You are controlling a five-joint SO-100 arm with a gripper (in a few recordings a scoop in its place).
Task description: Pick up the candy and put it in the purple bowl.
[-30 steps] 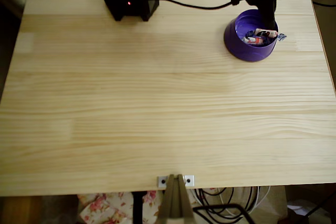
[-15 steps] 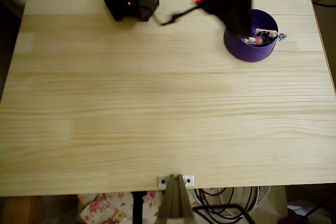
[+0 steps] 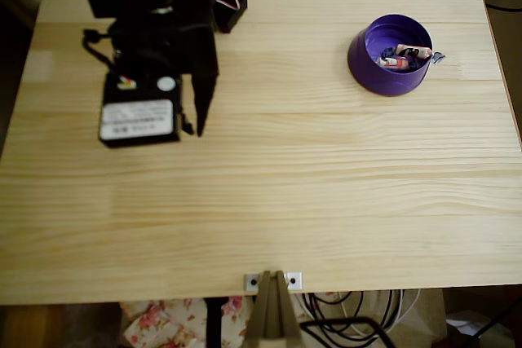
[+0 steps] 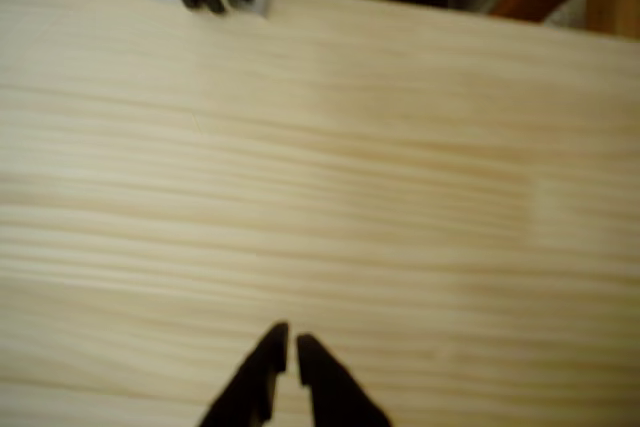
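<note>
Purple bowl [image 3: 390,69], black tool [image 4: 287,349], pale wood table [image 3: 285,193]

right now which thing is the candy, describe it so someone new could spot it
In the overhead view, start at the round glossy purple plastic bowl near the pale wooden table's upper right corner. Inside it, toward the right rim, lies a small cluster of wrappers. The candy is the slim pale pink-peach roll with twisted blue-and-white ends, not the red-and-white piece beside it.

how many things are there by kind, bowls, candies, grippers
purple bowl: 1
wrapped candies in the bowl, including the candy: a small heap, count cannot be told
gripper: 1
total: 2 plus the candies
</note>
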